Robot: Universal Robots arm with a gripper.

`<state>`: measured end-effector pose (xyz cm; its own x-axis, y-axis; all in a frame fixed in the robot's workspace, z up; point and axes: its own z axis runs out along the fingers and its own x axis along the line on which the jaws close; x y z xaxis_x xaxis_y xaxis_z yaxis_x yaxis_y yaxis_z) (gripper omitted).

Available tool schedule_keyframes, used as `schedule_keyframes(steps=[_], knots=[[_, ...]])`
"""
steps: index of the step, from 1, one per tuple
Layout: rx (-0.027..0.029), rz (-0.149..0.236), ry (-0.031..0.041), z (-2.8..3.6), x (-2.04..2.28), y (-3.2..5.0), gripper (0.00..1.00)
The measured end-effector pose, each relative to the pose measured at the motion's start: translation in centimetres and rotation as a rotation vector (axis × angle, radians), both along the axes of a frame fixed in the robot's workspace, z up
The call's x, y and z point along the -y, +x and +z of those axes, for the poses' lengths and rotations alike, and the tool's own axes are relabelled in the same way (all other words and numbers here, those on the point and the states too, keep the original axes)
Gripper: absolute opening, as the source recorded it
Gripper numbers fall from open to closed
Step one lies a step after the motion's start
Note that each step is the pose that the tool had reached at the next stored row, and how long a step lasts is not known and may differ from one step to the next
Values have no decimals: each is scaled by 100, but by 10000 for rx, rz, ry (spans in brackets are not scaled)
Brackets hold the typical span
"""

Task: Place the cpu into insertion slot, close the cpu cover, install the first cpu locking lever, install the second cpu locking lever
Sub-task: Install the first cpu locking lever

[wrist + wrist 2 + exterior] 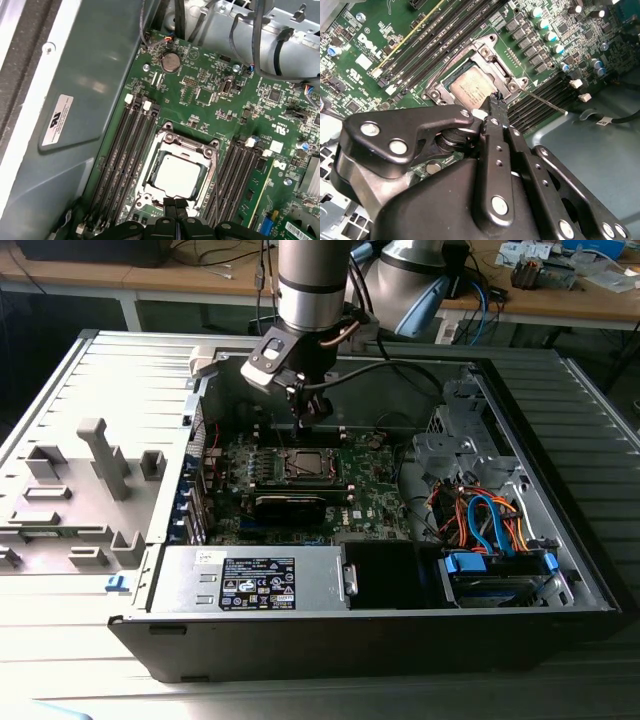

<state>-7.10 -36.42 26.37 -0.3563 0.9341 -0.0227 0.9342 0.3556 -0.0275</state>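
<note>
The open computer case [560, 440] lies on its side, the green motherboard [375, 495] on its floor. The gripper [175, 202] hangs over the board with its two fingers pressed together, nothing visibly between them, its tips at the edge of the insertion slot [283, 466]. The cpu cover [187, 145] appears to lie flat on the slot, and the cpu [175, 175] sits inside, its grey top showing through the window. A thin wire locking lever [545, 101] juts out beside the fingertips. The lever is probably stiff, springy and slick, best caught near its free end. The chip looks light, rigid and delicate, to be touched at its edges only.
</note>
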Motion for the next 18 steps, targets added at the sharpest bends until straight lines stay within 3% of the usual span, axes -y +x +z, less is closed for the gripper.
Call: schedule_keyframes(steps=[18], knots=[[0, 543, 0, 0, 0, 0, 11]])
